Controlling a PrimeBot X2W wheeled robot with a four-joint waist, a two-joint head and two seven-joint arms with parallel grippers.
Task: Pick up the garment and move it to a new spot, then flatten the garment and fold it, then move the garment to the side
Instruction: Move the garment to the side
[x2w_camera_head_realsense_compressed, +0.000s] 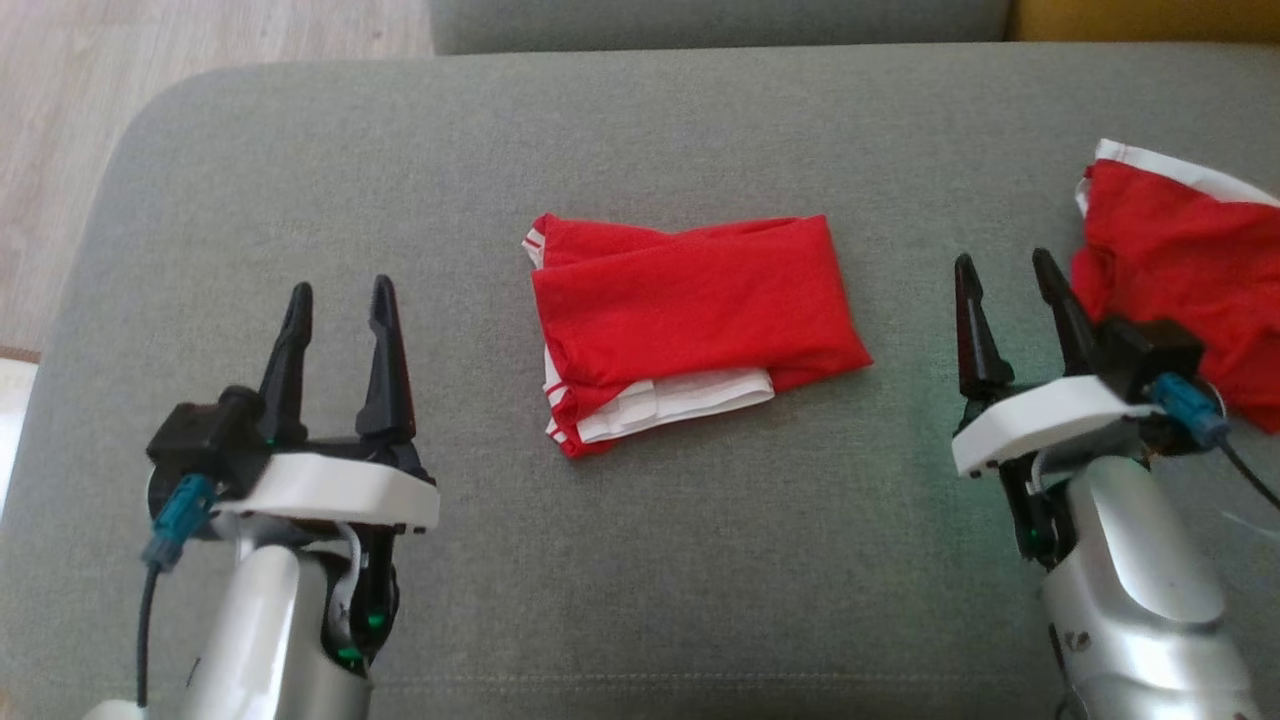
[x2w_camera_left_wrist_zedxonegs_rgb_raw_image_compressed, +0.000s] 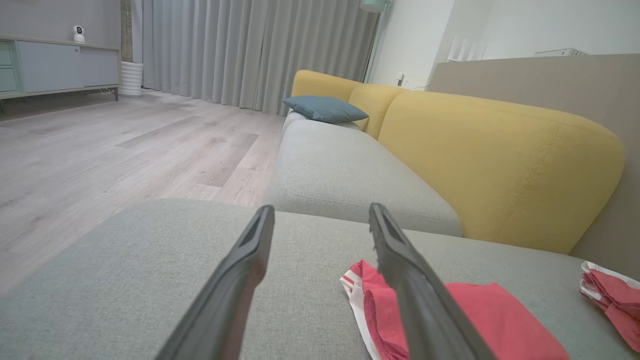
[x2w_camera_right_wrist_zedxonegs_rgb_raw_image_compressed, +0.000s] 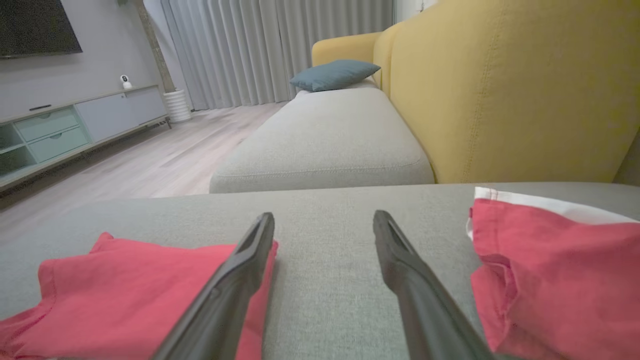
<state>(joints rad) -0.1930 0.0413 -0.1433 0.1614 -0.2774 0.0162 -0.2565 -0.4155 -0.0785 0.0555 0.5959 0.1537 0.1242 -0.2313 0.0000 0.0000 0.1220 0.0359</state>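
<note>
Both the left gripper (x2w_camera_head_realsense_compressed: 341, 290) and the right gripper (x2w_camera_head_realsense_compressed: 1004, 260) hover empty, fingers spread, over the grey sofa seat (x2w_camera_head_realsense_compressed: 640, 580). Between them, about level with their fingers, lies the folded red garment (x2w_camera_head_realsense_compressed: 700, 300). Its long axis runs from gripper to gripper, with the white-trimmed layers toward the left one. Soft, light and limp, it would likely sag, so pinching both short ends seems safest. A second red garment (x2w_camera_head_realsense_compressed: 1170, 260) lies rumpled just beside the right gripper.

Blue pillow (x2w_camera_left_wrist_zedxonegs_rgb_raw_image_compressed: 325, 108) on grey seat (x2w_camera_left_wrist_zedxonegs_rgb_raw_image_compressed: 345, 170) (yellow backrest (x2w_camera_left_wrist_zedxonegs_rgb_raw_image_compressed: 500, 165) behind); curtains (x2w_camera_left_wrist_zedxonegs_rgb_raw_image_compressed: 250, 50), wood floor (x2w_camera_left_wrist_zedxonegs_rgb_raw_image_compressed: 125, 150).
</note>
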